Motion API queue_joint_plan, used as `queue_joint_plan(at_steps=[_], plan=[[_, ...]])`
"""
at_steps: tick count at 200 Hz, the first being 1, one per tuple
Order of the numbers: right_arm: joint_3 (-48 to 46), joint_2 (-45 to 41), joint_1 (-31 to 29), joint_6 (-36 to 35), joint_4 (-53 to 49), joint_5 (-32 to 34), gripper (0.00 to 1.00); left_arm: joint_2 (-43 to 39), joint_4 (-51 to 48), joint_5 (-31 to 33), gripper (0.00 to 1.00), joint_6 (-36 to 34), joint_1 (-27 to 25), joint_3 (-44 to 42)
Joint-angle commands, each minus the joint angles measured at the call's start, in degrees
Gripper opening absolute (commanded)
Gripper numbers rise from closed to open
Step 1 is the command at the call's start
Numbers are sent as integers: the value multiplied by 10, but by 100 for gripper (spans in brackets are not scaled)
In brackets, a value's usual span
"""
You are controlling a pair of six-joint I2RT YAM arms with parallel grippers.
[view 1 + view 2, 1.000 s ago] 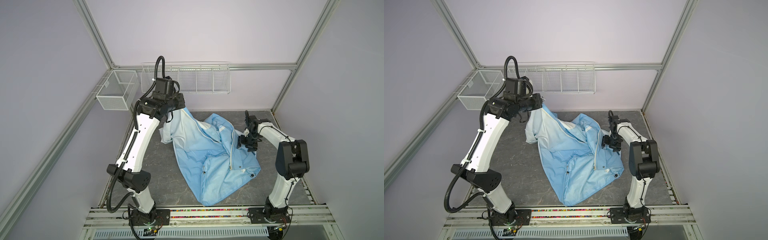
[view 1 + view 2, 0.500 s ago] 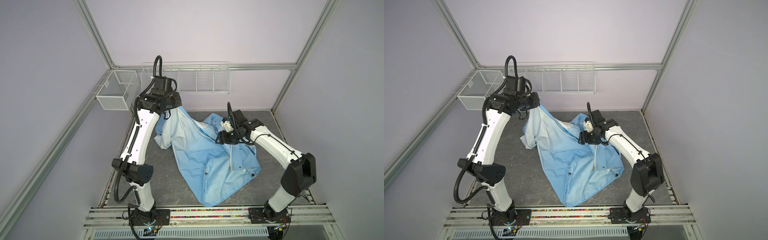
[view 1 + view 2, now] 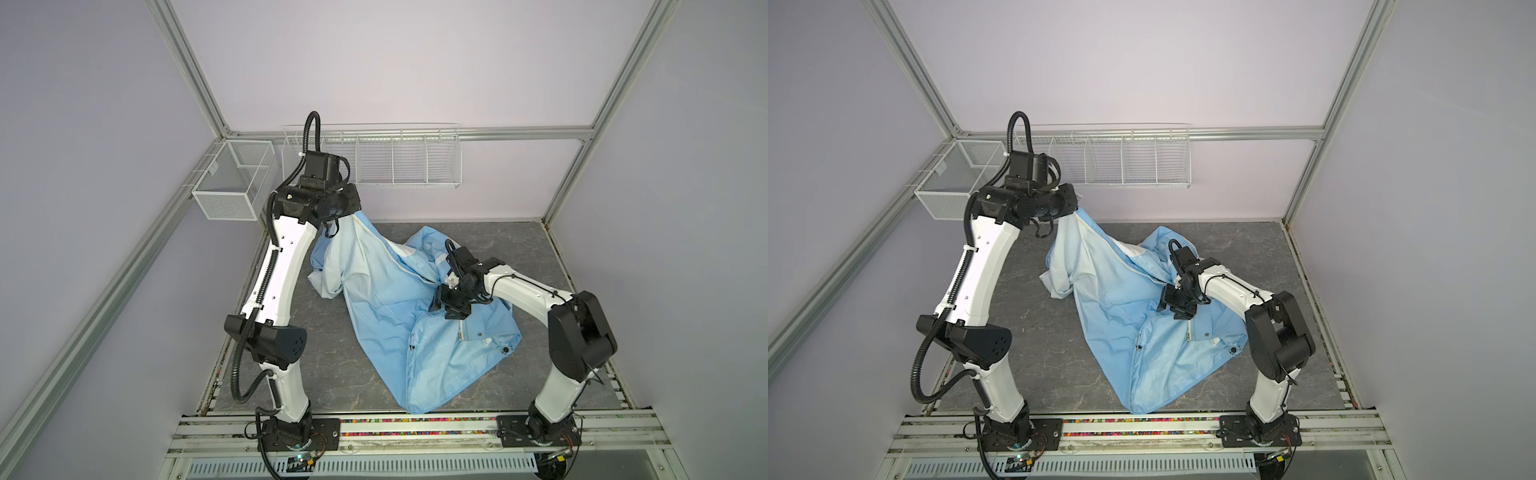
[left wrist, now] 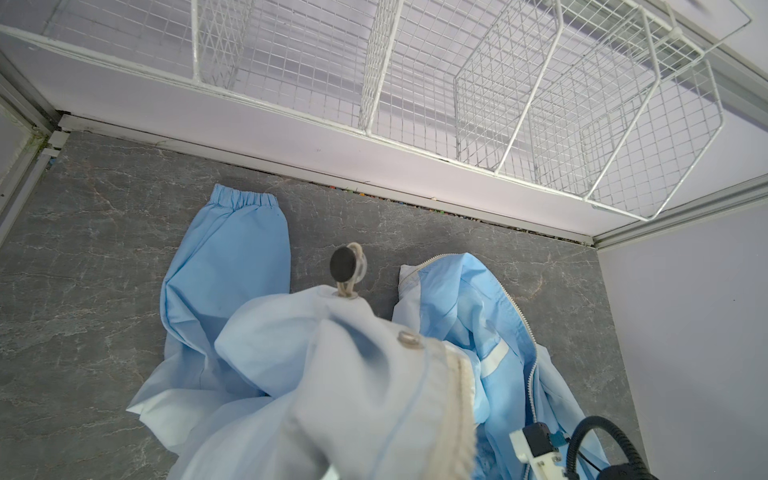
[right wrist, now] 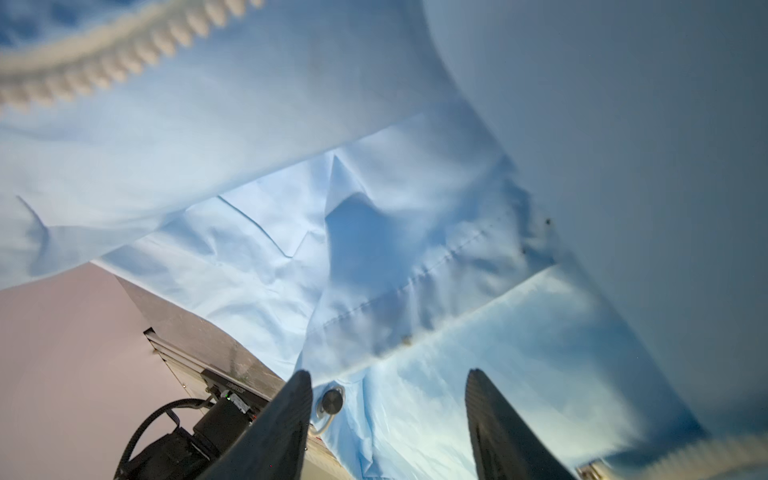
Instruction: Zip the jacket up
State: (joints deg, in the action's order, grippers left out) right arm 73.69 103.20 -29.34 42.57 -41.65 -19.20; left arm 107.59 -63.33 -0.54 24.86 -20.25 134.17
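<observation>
The light-blue jacket [image 3: 386, 299] [image 3: 1113, 299] lies crumpled on the table, with one top corner lifted at the back left. My left gripper [image 3: 352, 210] [image 3: 1073, 208] is shut on that corner; in the left wrist view the jacket [image 4: 332, 374] drapes over the jaws and hides them. The white zipper [image 3: 399, 259] [image 4: 530, 353] slopes down from the raised corner toward my right gripper [image 3: 451, 305] [image 3: 1177, 309]. In the right wrist view the right gripper [image 5: 388, 386] stands open just over the jacket [image 5: 374, 249], holding nothing, with zipper teeth [image 5: 104, 54] close to the lens.
White wire baskets [image 3: 374, 158] hang on the back wall and a mesh basket [image 3: 232, 185] on the left rail. A sleeve with an elastic cuff [image 4: 245, 201] lies flat by the back wall. Grey marbled tabletop [image 3: 540, 249] shows around the jacket.
My right gripper has swung left from the jacket's right edge to over its middle by the zipper, and its jaws have narrowed somewhat. The left gripper keeps the raised corner, shifted only slightly.
</observation>
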Motion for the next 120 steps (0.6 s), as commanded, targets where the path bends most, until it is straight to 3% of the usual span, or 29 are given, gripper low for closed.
queue_joint_plan(at_steps=[1, 38, 44, 62, 86, 120], plan=[[-6, 32, -4, 28, 26, -1, 63, 6, 0, -7, 0, 1, 5, 21], [-11, 54, -7, 45, 47, -4, 62, -2, 2, -12, 0, 2, 8, 7], [-10, 59, -8, 47, 50, -4, 57, -4, 4, -13, 0, 2, 8, 4], [3, 67, -8, 48, 46, 3, 29, -8, 9, -14, 0, 2, 9, -7], [53, 58, -9, 29, 18, 12, 11, -5, 12, -5, 0, 2, 17, -19], [145, 18, -35, -24, -32, -10, 8, 38, 21, 25, 0, 3, 53, 14]])
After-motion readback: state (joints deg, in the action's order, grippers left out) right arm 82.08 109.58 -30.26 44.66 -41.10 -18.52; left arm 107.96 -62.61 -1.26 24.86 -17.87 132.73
